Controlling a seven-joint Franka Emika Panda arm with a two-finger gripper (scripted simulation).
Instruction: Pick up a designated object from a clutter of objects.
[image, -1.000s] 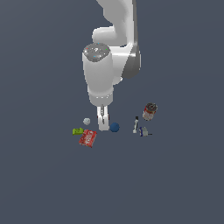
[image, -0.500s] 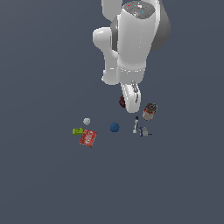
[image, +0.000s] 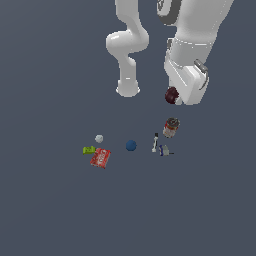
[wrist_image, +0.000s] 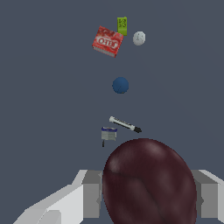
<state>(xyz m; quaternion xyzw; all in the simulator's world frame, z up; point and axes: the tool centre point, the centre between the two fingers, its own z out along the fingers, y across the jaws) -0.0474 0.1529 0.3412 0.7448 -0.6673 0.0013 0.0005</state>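
The designated object, a dark maroon ball (image: 172, 95) (wrist_image: 148, 183), hangs high above the floor with my gripper (image: 175, 98) (wrist_image: 146, 194) shut on it. In the wrist view it fills the space between the two grey fingers (wrist_image: 91, 194). Below lies the rest of the clutter of objects: a blue ball (image: 131, 145) (wrist_image: 120, 85), a red flat packet (image: 100, 158) (wrist_image: 107, 41), a lime-green piece (image: 89, 149) (wrist_image: 122, 25), a pale grey lump (image: 99, 138) (wrist_image: 139, 38), a white-blue tool (image: 159, 146) (wrist_image: 118, 127) and a red-and-white can (image: 171, 127).
The arm's white base (image: 128, 89) stands behind the items, towards the exterior view's left of my gripper. The floor (image: 50, 210) is plain dark grey all round.
The arm has risen and swung to the exterior view's right, carrying the maroon ball up from beside the blue ball to high above the can.
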